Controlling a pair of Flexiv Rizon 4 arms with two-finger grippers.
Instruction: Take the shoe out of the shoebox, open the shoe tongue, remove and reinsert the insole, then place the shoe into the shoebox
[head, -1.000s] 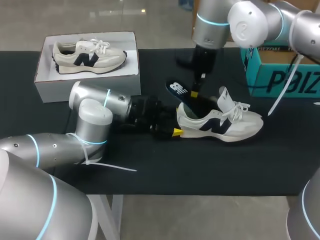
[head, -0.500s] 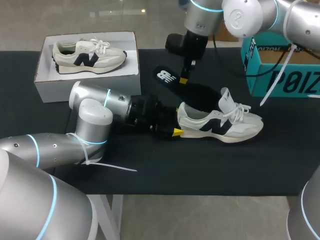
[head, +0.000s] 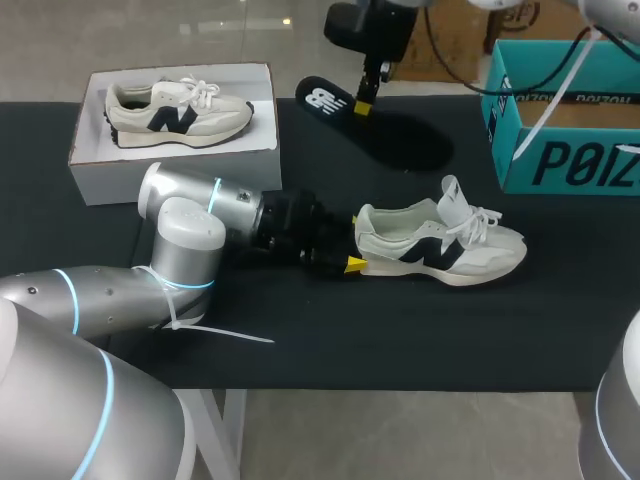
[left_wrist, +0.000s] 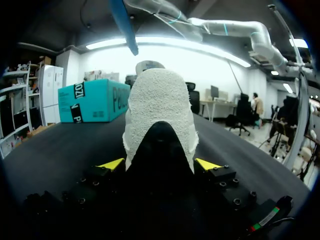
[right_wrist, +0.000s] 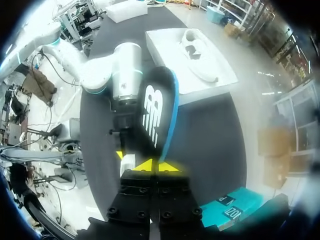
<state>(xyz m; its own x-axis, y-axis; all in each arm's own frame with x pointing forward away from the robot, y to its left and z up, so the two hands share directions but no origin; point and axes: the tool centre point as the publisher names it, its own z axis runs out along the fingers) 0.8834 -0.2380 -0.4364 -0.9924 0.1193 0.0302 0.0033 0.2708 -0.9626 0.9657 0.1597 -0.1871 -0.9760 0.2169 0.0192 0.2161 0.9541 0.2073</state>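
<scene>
Black insole (head: 325, 101), pinched partway along its edge by the right fingers (head: 364, 100), now hangs in the air over the far edge of the worktop (head: 300, 330), well apart from the shoe (head: 440, 245). A second ago its end was tucked into the shoe's opening, and half a second ago it had only just cleared it. The right arm has drawn up and back with it. In the right wrist view the two yellow tips are pressed together on the insole's edge, and its face with the white mark is turned to the camera.

The shoe has not shifted. It stands on its sole in the middle of the worktop, toe toward the right, tongue up. The left fingers (head: 351, 264) stay clamped on its heel, one yellow tip at each side in the left wrist view, and the arm is where it was.

The white shoebox (head: 175, 160) sits at the far left of the worktop, open, with a second shoe (head: 180, 108) lying in it, toe toward the right. A teal box (head: 565, 150) stands at the far right, open at the top; what it holds I cannot tell.
</scene>
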